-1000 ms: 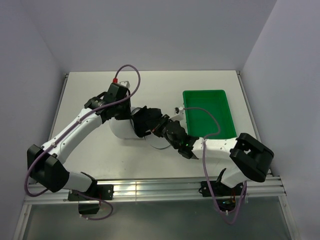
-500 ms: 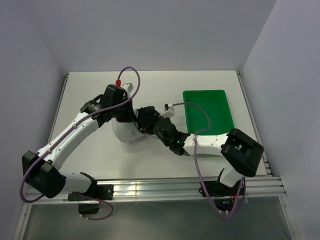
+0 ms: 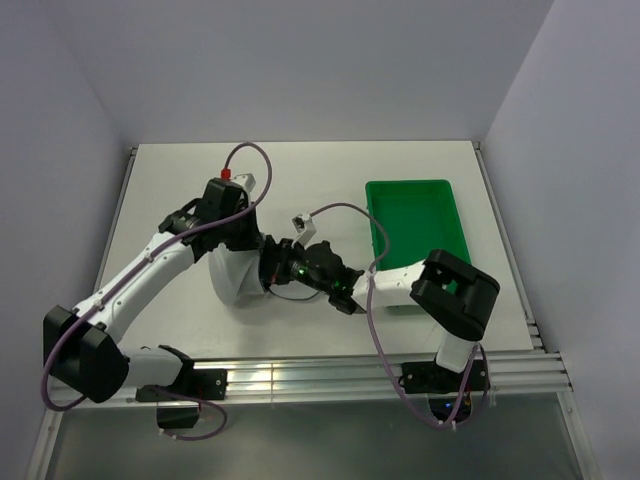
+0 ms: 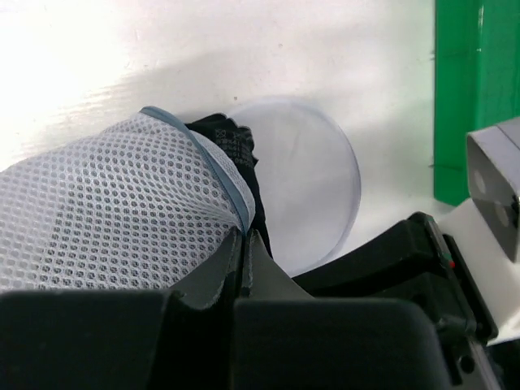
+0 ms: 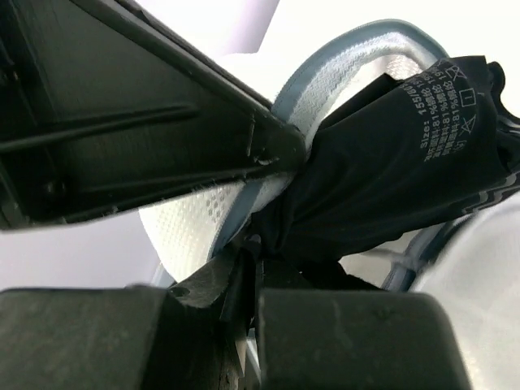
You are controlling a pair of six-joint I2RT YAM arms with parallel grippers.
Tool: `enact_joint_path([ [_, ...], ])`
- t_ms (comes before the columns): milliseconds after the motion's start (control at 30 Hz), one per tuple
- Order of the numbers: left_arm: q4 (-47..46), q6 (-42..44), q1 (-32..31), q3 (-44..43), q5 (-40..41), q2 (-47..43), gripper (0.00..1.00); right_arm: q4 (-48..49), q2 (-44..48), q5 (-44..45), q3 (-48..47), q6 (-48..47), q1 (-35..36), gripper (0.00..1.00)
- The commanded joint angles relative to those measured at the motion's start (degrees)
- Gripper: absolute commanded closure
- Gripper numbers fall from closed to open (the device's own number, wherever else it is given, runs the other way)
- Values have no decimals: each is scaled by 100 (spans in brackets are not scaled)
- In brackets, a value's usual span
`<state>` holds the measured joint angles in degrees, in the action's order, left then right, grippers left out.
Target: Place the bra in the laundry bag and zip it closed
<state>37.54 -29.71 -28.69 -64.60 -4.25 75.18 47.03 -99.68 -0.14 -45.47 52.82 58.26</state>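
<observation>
Two arms are fixed at the near edge of the one table (image 3: 300, 165), and both reach to its middle-left part. There one laundry bag (image 3: 232, 282) of white mesh lies on its side. The left gripper (image 4: 244, 237) is fully closed and pinches the grey rim of the bag's mouth. The right gripper (image 5: 256, 244) is closed too, with its two fingers pressed on the black cloth of the one bra (image 5: 398, 154). The bra sits bunched in the mouth, partly inside. One round clear lid (image 4: 313, 183) lies flat just beyond the mouth. Further right, one green tray (image 3: 372, 215) stands apart from the bag.
</observation>
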Motion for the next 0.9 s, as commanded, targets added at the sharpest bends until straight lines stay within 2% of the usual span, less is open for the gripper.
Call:
enact_joint_path([
  [0, -930, -87, 12, 192, -381, -661, 100, 975, 421, -584, 186, -184, -16, 100],
  [133, -1073, -122, 12, -114, -637, -768, 100, 117, 1458, -119, 320, -666, -78, 100],
  [200, -1318, -279, 21, -202, -822, -750, 100, -742, 2065, 153, 110, -1095, -87, 100],
  [367, -2643, -956, 12, -88, -1455, -741, 100, -2307, 2883, 322, -513, -1922, -175, 100],
  [500, -3076, -1404, 30, 524, -1096, -934, 100, -3120, 2630, 199, -981, -2363, -210, 100],
  [667, -3701, -2142, 109, 2044, -639, -1409, 100, -3060, 1830, 67, -868, -2347, -201, 100],
  [867, -4439, -2723, 153, 3346, -489, -1120, 100, -2866, 795, 49, -814, -2346, -35, 100],
])
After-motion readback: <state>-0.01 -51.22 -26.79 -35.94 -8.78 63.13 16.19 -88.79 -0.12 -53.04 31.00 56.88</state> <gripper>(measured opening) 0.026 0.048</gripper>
